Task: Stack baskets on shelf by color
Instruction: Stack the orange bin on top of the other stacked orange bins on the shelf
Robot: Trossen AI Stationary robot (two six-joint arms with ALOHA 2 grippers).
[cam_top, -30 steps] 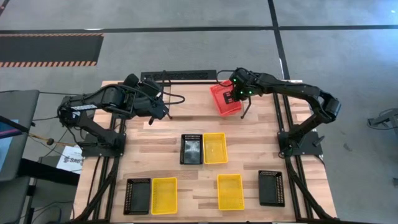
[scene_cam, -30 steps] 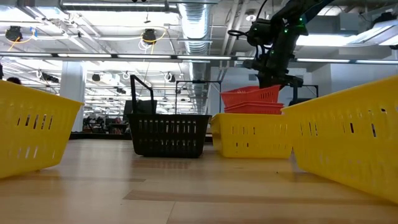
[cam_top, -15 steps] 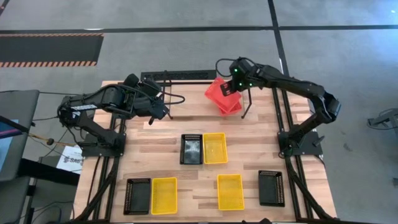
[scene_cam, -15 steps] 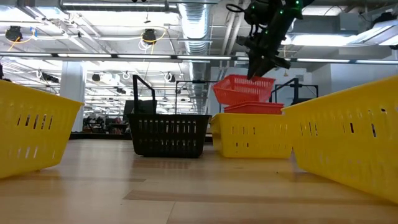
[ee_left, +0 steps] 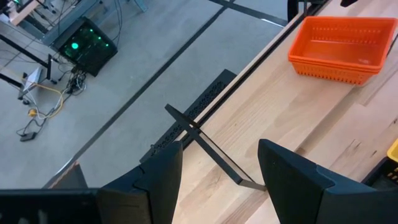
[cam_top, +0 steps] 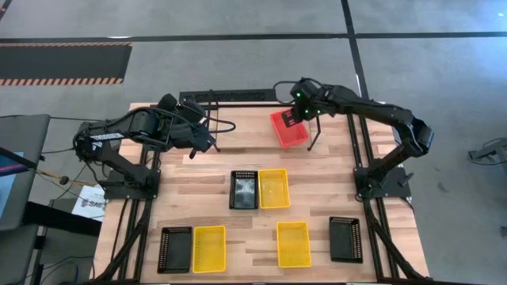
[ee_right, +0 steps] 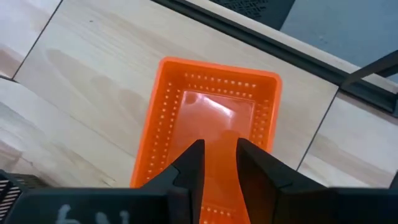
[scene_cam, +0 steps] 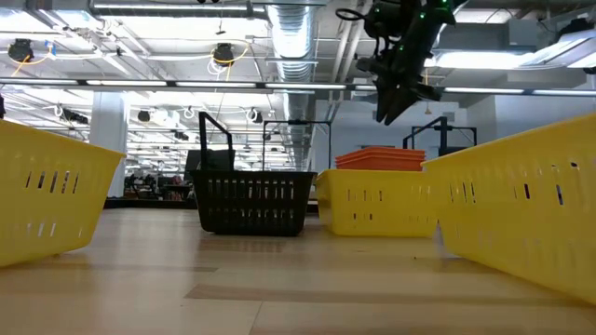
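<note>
Red baskets (cam_top: 291,129) — slotted plastic, rect., stacked; right gripper (cam_top: 303,113) jaws apart above.

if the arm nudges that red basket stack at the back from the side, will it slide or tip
Probably slide. The red basket stack sits low and wide on the bare wooden table, so tipping looks unlikely. The thin slotted plastic walls suggest it is light, so a small push may move it far. The nested baskets could shift against each other. The right tool hangs above it, holding nothing.
</note>
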